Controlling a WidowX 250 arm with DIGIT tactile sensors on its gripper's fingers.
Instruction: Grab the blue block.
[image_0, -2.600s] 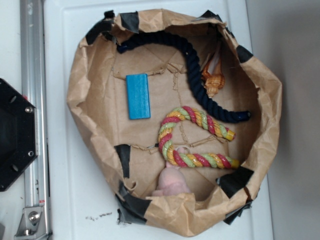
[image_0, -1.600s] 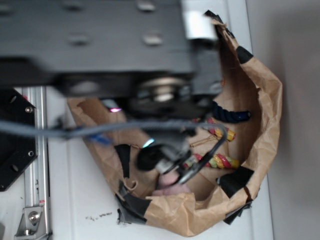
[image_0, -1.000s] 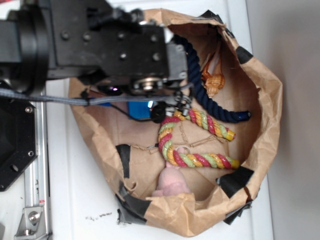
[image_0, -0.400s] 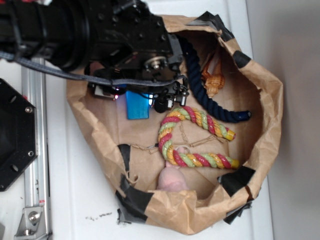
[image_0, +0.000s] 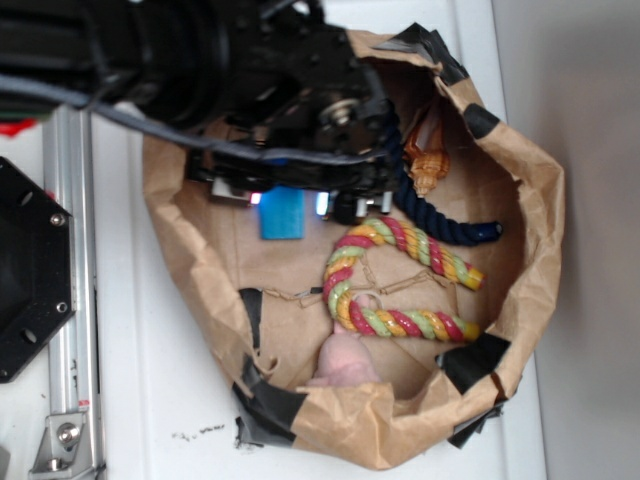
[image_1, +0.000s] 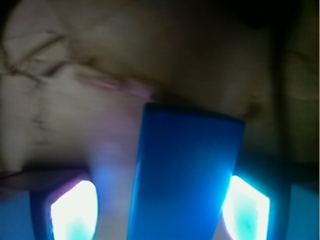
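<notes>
Brown paper bag (image_0: 530, 250) floor, arm reaching in from above.
Gripper (image_1: 160, 210) spread wide, one glowing fingertip (image_1: 75, 210) each side of the blue block (image_1: 185, 175), which lies flat between them, ungrasped.

Robot lab: metal rail (image_0: 72, 260), taped paper bin (image_0: 530, 240).

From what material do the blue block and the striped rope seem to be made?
The blue block looks like painted wood or hard plastic, I cannot tell which: flat matte faces, straight edges, no gloss. The striped rope appears to be twisted plastic or similar material: red, yellow and green strands wound together, with a smooth, shiny surface.
</notes>
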